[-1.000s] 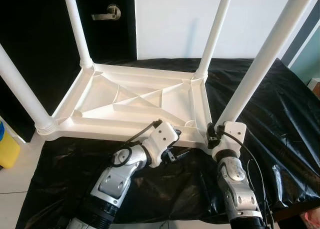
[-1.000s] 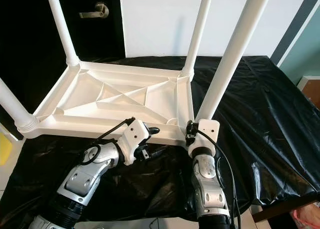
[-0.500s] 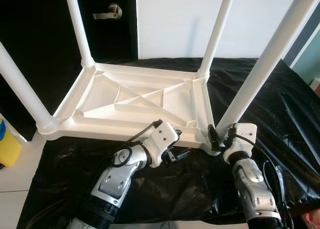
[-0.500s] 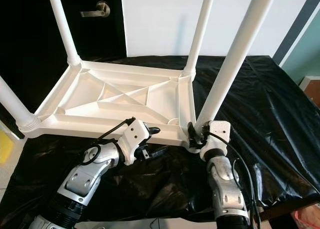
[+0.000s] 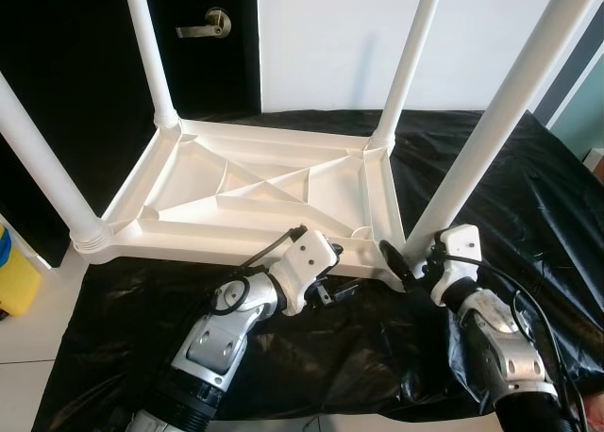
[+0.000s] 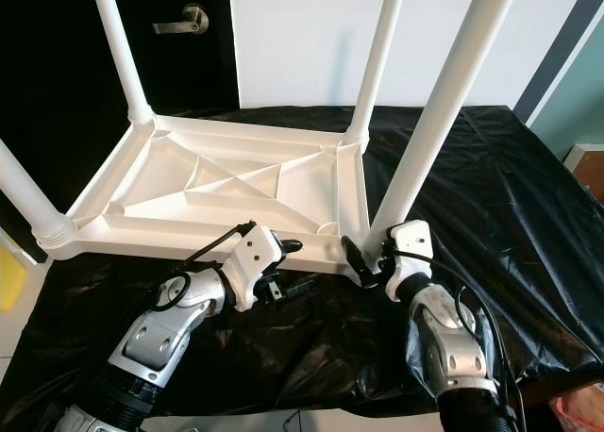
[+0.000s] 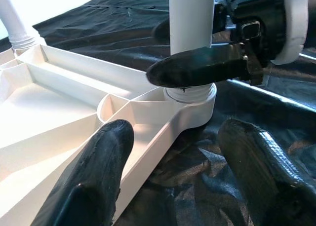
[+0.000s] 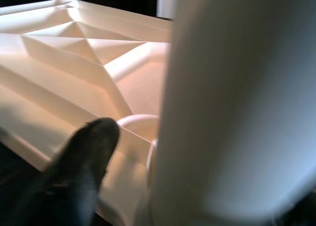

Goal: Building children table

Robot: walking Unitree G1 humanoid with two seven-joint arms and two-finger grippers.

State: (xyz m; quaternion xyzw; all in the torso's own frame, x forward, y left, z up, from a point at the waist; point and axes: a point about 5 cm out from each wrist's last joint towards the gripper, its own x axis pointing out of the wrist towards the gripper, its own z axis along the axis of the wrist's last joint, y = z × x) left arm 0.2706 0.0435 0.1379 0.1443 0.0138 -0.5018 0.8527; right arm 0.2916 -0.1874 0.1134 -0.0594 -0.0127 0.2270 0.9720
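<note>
the white children's table [image 5: 264, 191] lies upside down on the black plastic sheet [image 5: 528, 196] that covers the desk, all four legs standing up in the air. the right gripper [image 5: 408, 263] is at the near right leg [image 5: 472, 158], low down by its socket: one black finger [image 7: 197, 68] crosses the front of the leg's base in the left wrist view, another dark shape sits behind it, so the fingers look open on either side of the leg, though the right wrist view is too blurred to be sure of contact. the left gripper [image 7: 182, 162] hovers at the table's near edge just beside that corner, fingers spread apart, one over the white rim, one over the sheet, holding nothing. behind the table, a dark door with a metal door handle [image 5: 206, 22]. a yellow container [image 5: 11, 276] stands on the floor at the far left.
</note>
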